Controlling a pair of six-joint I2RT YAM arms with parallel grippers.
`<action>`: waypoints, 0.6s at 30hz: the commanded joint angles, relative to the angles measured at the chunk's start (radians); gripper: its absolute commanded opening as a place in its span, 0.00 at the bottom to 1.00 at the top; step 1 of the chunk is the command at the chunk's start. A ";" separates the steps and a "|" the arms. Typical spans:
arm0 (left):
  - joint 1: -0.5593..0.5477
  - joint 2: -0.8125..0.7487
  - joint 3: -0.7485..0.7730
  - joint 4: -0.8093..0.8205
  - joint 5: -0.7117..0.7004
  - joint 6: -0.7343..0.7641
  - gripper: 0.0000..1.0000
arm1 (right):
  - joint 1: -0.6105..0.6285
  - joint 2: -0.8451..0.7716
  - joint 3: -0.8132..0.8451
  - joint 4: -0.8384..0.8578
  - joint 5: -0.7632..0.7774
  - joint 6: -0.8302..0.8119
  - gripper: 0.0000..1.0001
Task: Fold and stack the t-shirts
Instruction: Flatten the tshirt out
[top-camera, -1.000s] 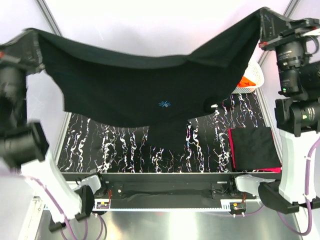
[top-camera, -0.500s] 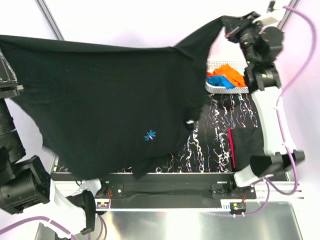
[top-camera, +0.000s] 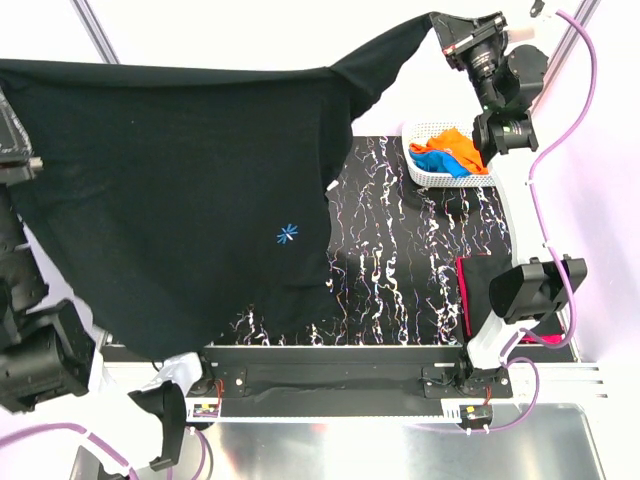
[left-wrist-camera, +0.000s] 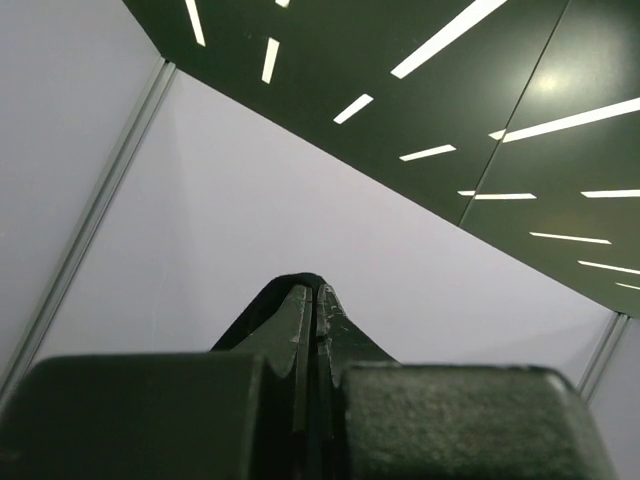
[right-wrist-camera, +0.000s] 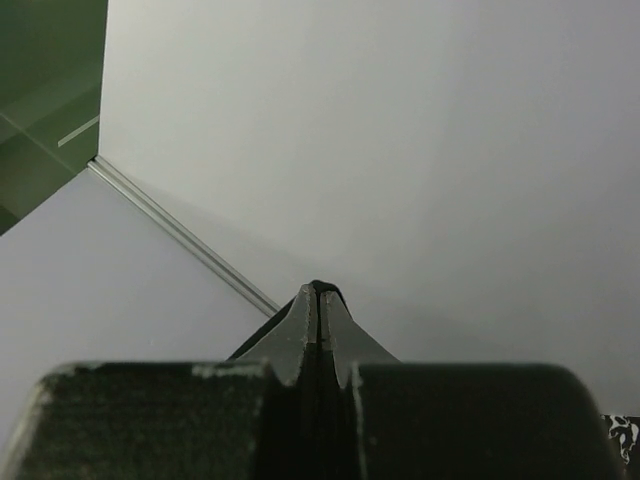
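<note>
- Marbled black table (top-camera: 400, 250) lies below the raised arms.
- Over its left side the black t-shirt (top-camera: 180, 200) hangs spread in the air, likely so it drops flat for folding.
- Near the right edge sits the folded stack (top-camera: 476, 295); the basket (top-camera: 445, 181) behind it holds unfolded shirts (top-camera: 455, 150).
- The left gripper (left-wrist-camera: 308, 300) and right gripper (right-wrist-camera: 318, 298) each pinch a top corner of the hanging shirt.

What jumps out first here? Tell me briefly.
A large black t-shirt with a blue starburst mark, stretched in the air between the left gripper and right gripper, hides the left of the table. At far right, a white basket holds orange and blue cloth.
</note>
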 joint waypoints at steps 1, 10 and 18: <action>-0.003 0.010 -0.036 0.109 -0.047 -0.027 0.00 | -0.012 -0.019 0.057 0.070 -0.022 0.008 0.00; -0.006 -0.053 -0.049 0.080 0.024 -0.059 0.00 | -0.020 -0.278 0.144 -0.091 0.005 -0.247 0.00; -0.128 -0.182 -0.062 0.036 -0.091 -0.018 0.00 | -0.021 -0.545 0.226 -0.193 0.079 -0.405 0.00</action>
